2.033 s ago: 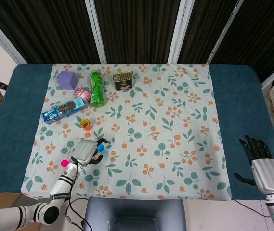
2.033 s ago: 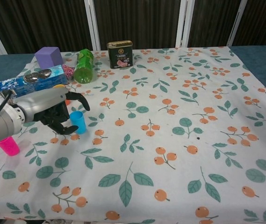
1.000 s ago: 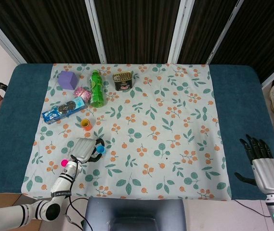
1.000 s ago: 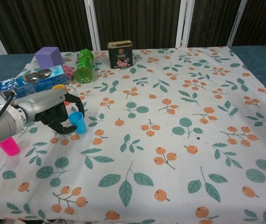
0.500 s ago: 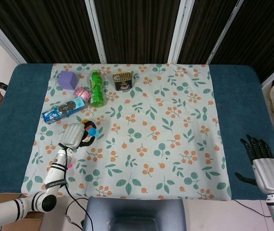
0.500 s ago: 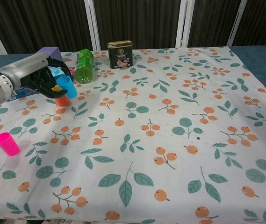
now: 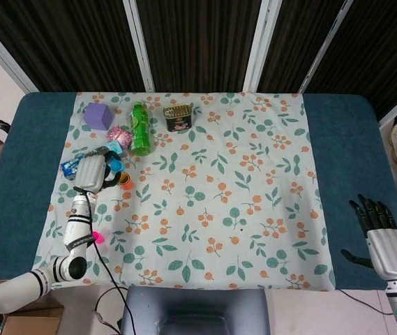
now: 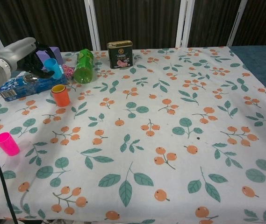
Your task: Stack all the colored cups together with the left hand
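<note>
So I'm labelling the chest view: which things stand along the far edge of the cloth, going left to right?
Purple block → green bottle → tin. The robot hand and its blue cup overlap the block, so I've left them out.

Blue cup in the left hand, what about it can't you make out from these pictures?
- Blue cup: chest view shows the left hand covering its far side, so the contact of the fingers is hidden.
- Head view: the blue cup is too small to judge height above the orange cup.
- Pink cup: head view, partly behind the left arm.
</note>
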Controlling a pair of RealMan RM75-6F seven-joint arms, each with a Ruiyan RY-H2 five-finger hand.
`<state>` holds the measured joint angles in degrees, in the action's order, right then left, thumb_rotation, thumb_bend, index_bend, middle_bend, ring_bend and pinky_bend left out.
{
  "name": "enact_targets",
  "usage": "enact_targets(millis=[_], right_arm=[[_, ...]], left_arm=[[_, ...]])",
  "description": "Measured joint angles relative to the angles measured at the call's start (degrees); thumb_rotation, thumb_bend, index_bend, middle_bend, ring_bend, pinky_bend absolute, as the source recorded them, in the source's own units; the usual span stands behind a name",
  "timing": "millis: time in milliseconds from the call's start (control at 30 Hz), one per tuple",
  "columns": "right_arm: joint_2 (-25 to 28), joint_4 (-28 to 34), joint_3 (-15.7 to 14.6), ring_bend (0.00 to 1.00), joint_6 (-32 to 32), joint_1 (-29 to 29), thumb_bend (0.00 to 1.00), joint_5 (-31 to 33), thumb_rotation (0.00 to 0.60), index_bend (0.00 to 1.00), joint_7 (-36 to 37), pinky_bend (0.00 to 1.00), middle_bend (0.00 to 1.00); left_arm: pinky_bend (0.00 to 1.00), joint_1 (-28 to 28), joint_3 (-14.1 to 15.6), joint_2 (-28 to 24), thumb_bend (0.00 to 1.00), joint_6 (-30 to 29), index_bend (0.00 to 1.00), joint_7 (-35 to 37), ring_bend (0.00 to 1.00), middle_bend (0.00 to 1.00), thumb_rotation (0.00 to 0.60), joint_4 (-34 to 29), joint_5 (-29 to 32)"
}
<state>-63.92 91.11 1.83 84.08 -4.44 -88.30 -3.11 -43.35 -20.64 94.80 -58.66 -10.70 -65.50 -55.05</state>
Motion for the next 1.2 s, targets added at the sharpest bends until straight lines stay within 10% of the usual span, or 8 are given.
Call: enact_targets(millis=[600, 833, 1200], right_arm=[[-0.1, 0.0, 0.0, 0.00, 0.0, 0.0, 0.15, 0.0, 0.600, 0.00, -0.2, 0.00, 0.00], [-0.2, 0.0, 0.0, 0.00, 0.1, 0.0, 0.15, 0.1, 0.600, 0.00, -0.6, 0.00, 0.00], [-0.5, 0.0, -0.3, 0.00, -0.2, 0.0, 0.15, -0.2, 0.600, 0.00, -1.6, 0.00, 0.00]], left_arm=[[1.00, 0.5, 2.3, 0.6, 0.36, 2.7, 0.59, 0.1, 1.00, 1.00, 0.600, 0.3, -0.4], [1.00, 0.6, 3.0, 0.1, 0.36, 4.6, 0.02, -0.6, 1.00, 1.00, 0.600, -0.4, 0.5], [1.00, 3.5, 5.1, -6.6, 0.36, 1.5, 0.00, -1.1, 1.00, 1.00, 0.600, -12.5, -2.9]])
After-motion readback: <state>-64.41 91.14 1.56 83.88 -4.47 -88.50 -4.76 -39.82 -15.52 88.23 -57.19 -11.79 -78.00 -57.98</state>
